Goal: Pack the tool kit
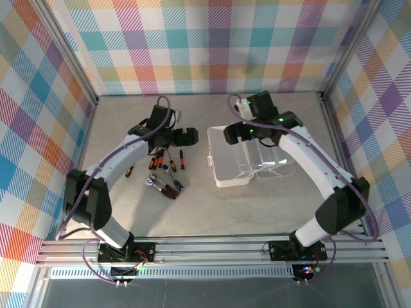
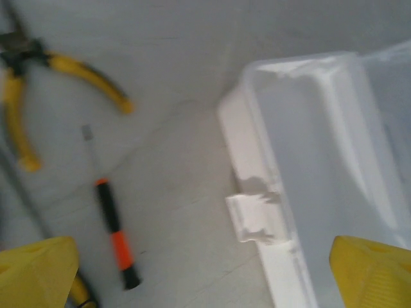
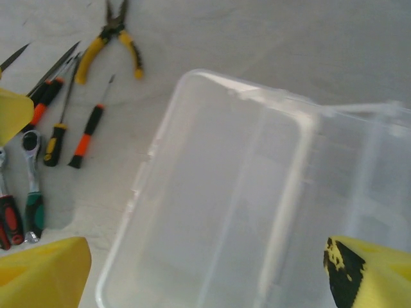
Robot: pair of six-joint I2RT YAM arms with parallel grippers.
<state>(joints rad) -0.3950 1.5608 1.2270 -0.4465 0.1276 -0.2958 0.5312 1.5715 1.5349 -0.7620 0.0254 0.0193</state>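
The tool kit's translucent whitish case lies open at mid-table, its clear lid swung out to the right. Left of it on the table lie red-and-black screwdrivers, a chrome ratchet and pliers. My left gripper hovers open between the tools and the case. In the left wrist view its jaws stand wide over bare table, with yellow-handled pliers, a screwdriver and the case's latch ahead. My right gripper hangs open above the case's far end, nothing between its fingers.
The right wrist view shows yellow pliers, several screwdrivers and a ratchet spread left of the case. Checked walls and metal frame posts enclose the table on three sides. Bare tabletop lies in front of the case.
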